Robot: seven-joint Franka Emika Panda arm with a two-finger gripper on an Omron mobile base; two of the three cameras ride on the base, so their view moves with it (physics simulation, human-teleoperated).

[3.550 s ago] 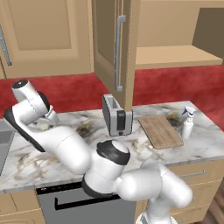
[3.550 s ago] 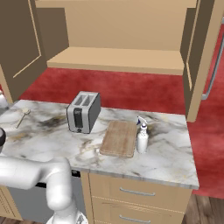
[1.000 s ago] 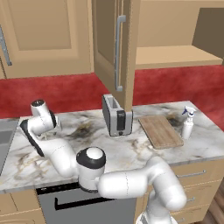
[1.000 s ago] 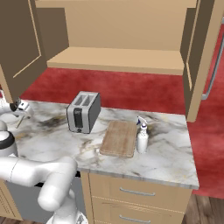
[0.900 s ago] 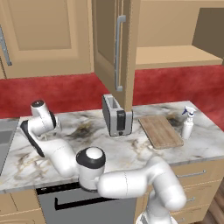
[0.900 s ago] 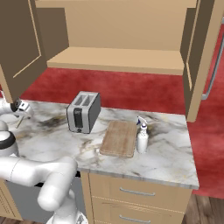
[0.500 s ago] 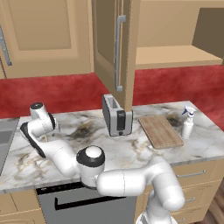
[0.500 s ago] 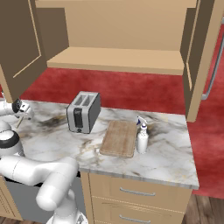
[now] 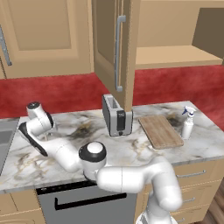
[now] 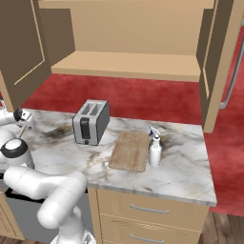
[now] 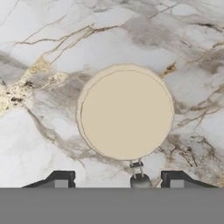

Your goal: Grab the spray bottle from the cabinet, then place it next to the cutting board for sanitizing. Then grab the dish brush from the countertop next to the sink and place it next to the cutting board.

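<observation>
Seen from straight above in the hand view, the dish brush point(image 11: 127, 111) lies on the marble countertop point(image 11: 48, 48), its round beige head facing up. Its thin neck runs down between my gripper's point(image 11: 118, 178) two fingertips, which stand apart on either side without touching it, so the gripper is open. My hand point(image 10: 23, 116) hangs low over the countertop's left end, near the sink point(image 9: 4, 140). The spray bottle point(image 10: 155, 150) stands upright right beside the cutting board point(image 10: 129, 150), on its right. The cabinet point(image 10: 128, 64) above is open, its shelf bare.
A silver toaster point(image 9: 116, 116) stands mid-counter between my hand and the board. The open cabinet door point(image 9: 114, 48) with its grey bar handle hangs above the toaster. Another open door point(image 10: 217, 66) juts out at the right. The counter's front edge point(image 10: 143, 188) runs above the drawers.
Since the earliest frames the arm has swung down to the counter's left end. Over the last second the hand has shifted slightly left; bottle, board and toaster have stayed put.
</observation>
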